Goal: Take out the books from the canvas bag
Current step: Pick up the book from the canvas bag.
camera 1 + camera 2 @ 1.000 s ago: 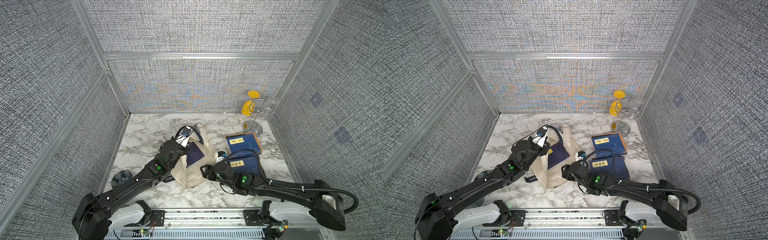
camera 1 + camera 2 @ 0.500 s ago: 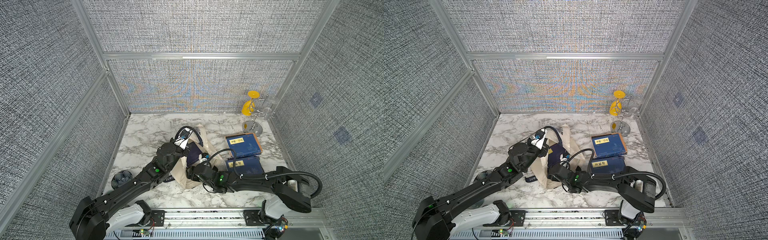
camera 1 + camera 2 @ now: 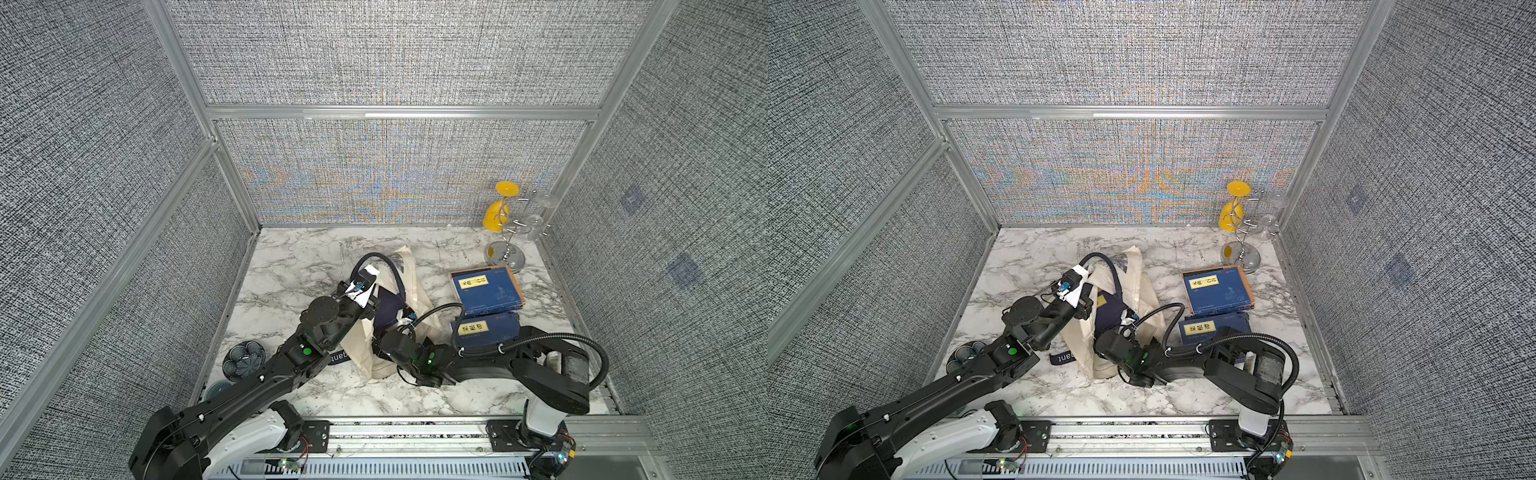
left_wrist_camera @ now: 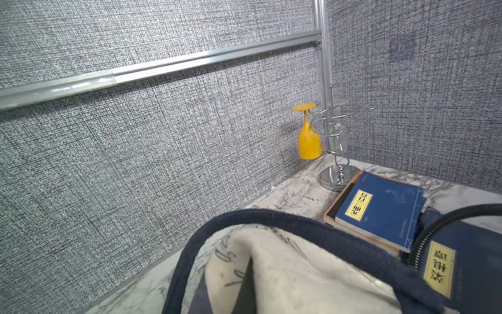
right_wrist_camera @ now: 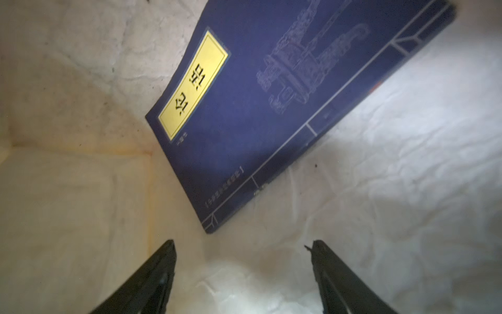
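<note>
The cream canvas bag [image 3: 415, 291] lies mid-table with its mouth held up. My left gripper [image 3: 366, 306] is shut on the bag's rim beside the navy handle [image 4: 298, 231]; cloth hides its fingers in the left wrist view. One navy book [image 5: 271, 108] with a yellow label lies inside the bag, and a top view shows it too [image 3: 388, 309]. My right gripper [image 5: 243, 244] is inside the bag, open, just short of that book's near corner. At least three more books [image 3: 486, 289] [image 3: 488, 328] lie right of the bag.
A chrome glass rack [image 3: 505, 253] with an upturned yellow glass [image 3: 494, 216] stands at the back right corner. A dark blue patterned dish [image 3: 244, 360] sits at the front left. Fabric walls close in three sides.
My right arm has swung left from the books on the table and gone into the bag's mouth, jaws still open. The left gripper keeps hold of the bag's rim.
</note>
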Robot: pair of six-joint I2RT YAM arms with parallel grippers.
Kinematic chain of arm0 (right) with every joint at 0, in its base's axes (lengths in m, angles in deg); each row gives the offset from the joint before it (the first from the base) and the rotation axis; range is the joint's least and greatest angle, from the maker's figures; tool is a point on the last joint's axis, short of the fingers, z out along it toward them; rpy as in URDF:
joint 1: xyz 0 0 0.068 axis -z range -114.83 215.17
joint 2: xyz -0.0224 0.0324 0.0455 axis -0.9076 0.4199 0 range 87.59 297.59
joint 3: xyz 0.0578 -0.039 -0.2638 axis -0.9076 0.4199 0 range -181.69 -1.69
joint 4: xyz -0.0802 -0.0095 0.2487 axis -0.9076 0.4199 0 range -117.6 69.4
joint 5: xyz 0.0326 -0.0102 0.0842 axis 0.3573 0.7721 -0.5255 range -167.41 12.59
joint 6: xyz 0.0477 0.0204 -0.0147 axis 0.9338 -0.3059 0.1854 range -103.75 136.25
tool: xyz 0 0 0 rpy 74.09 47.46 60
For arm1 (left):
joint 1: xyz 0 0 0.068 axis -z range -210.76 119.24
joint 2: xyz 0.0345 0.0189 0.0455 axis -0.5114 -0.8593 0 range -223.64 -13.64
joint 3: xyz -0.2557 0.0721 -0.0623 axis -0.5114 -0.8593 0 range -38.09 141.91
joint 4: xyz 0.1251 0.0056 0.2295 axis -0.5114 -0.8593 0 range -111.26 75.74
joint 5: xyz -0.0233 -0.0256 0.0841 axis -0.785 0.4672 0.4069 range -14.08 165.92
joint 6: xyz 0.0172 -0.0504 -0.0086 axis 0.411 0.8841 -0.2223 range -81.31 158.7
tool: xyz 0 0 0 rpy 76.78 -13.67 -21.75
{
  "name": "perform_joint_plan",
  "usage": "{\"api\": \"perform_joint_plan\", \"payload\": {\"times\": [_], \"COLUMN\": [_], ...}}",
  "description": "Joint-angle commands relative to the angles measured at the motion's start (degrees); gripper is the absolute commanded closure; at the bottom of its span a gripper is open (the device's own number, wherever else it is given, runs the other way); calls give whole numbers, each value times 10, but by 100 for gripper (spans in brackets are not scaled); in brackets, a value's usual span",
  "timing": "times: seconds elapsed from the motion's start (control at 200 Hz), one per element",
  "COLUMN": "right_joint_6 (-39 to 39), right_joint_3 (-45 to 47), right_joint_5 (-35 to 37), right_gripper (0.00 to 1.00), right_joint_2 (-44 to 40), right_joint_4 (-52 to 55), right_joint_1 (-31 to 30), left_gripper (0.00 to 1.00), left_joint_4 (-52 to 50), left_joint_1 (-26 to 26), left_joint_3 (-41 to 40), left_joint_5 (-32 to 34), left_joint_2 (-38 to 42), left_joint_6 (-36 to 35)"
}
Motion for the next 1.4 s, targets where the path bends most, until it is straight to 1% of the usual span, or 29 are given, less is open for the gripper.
{"api": "perform_joint_plan", "payload": {"times": [0.0,0.13,0.23,0.36,0.46,0.525,0.61,0.67,0.725,0.92,1.065,1.231,1.396], "right_joint_6": [9,11,1,-25,-43,-61,-84,-111,-122,-146,-139,-142,-154], "right_joint_3": [9,27,31,51,62,66,73,75,74,71,77,88,95], "right_joint_5": [22,25,35,31,17,-3,-10,-23,-36,-47,-58,-78,-89], "right_gripper": [20,20,21,23,25,27,28,31,32,33,34,41,42], "right_joint_2": [9,17,20,32,47,60,76,88,94,97,112,109,92], "right_joint_4": [-46,-90,-108,-189,-246,-290,-355,-410,-437,-467,-510,-548,-534], "right_joint_1": [6,15,20,36,46,51,53,53,53,56,66,76,79], "left_gripper": [100,100,100,100,100,100,100,100,100,100,100,100,100], "left_joint_4": [101,121,142,151,150,150,150,144,137,116,112,104,95], "left_joint_1": [2,4,4,5,6,6,6,6,6,6,6,6,6], "left_joint_3": [-9,-21,-33,-41,-44,-45,-45,-44,-42,-37,-37,-35,-32], "left_joint_5": [-60,-92,-103,-138,-150,-158,-177,-190,-193,-213,-220,-218,-214], "left_joint_2": [19,38,51,74,86,84,80,78,75,71,71,68,59], "left_joint_6": [-24,-43,-55,-70,-75,-75,-70,-69,-69,-70,-71,-75,-75]}}
